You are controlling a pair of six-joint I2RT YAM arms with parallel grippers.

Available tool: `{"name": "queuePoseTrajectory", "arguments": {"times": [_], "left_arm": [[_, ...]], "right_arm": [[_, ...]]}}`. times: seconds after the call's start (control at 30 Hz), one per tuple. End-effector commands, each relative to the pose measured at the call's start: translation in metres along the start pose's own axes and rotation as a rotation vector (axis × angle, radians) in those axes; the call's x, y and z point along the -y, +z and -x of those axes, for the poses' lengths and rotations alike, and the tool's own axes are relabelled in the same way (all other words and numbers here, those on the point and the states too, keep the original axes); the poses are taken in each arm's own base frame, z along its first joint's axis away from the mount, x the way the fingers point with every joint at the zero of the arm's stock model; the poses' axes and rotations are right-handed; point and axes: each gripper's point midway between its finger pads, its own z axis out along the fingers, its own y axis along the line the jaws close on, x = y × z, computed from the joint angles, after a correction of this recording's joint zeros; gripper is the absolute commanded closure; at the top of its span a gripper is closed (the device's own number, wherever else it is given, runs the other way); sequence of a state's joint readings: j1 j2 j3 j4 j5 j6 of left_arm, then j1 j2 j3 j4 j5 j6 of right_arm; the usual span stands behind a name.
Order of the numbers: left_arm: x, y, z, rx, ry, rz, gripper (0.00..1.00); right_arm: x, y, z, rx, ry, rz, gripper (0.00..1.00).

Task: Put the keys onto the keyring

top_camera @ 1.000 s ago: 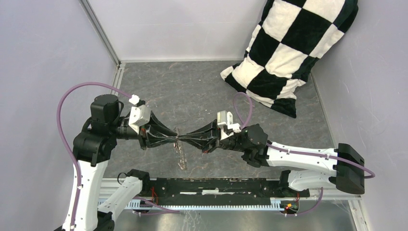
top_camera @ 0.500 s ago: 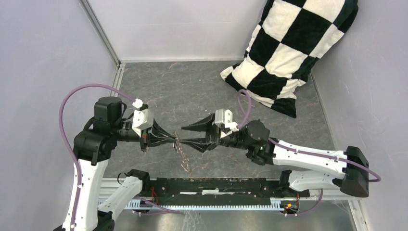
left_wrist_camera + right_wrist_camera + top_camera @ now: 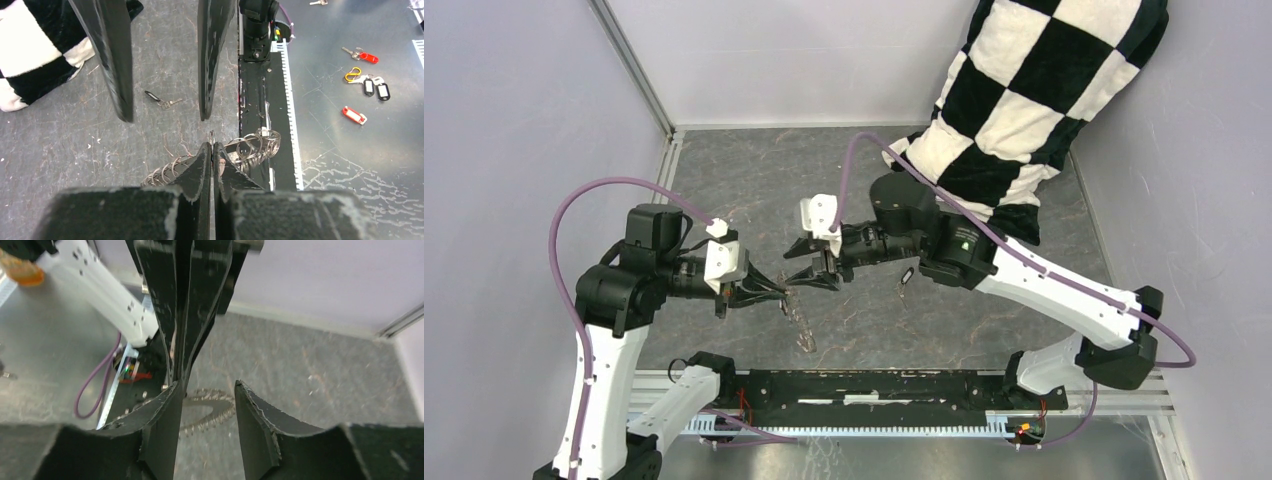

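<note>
Left gripper clenched, tips together on the near rim of the keyring. A sliver of metal shows between the pads; it reads as ring wire, not certain. The rest of the keyring slopes away below the tips, crowded with small wire rings.

Right gripper released, jaws apart, nothing between them, nose to nose with the left gripper just beside the keyring.

One loose key, black head and short blade, lies flat on the worktop, well apart from the keyring on its right-arm side. More loose keys show in the left wrist view.

Stage, as judged: keyring held ready, key not yet fetched.

Risks:
- Pinch on the keyring is thin and at the rim — a loaded ring could swivel or slide out if jolted.
- The key is tiny and lies flat; fingers coming down off-centre could skate it across the worktop instead of lifting it.
- The right arm sits close over the key — a turn toward it could sweep it away.
- The small wire rings crowd the keyring, so a blade may snag on them.
</note>
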State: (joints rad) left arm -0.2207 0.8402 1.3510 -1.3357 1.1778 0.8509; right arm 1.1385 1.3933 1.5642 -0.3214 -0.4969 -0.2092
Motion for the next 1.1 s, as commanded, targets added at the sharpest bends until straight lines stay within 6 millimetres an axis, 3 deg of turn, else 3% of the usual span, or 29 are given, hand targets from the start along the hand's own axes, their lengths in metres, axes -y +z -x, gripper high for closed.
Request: {"name": "queuePoseTrajectory", "arguments": {"times": [0.0,0.3,0.7,0.8,0.93,1.07], "left_arm": [[0.0,-0.003,0.007,-0.002,0.101,-0.005,0.98],[-0.004,-0.003,0.007,-0.011,0.122,0.001,0.98],[-0.007,-0.003,0.007,-0.018,0.142,0.007,0.98],[-0.007,-0.004,0.007,-0.019,0.148,0.007,0.98],[-0.008,-0.004,0.007,-0.023,0.162,0.011,0.98],[-0.008,-0.005,0.008,-0.026,0.175,0.017,0.98]], "right_arm": [[-0.014,-0.007,-0.023,-0.144,0.001,0.088,0.52],[-0.019,0.0,-0.034,-0.185,0.029,0.131,0.57],[-0.021,0.015,-0.033,-0.142,0.077,0.16,0.66],[-0.021,0.019,-0.032,-0.132,0.088,0.166,0.73],[-0.02,0.024,-0.037,-0.148,0.105,0.173,0.98],[-0.012,0.025,-0.048,-0.196,0.114,0.129,1.0]]}}
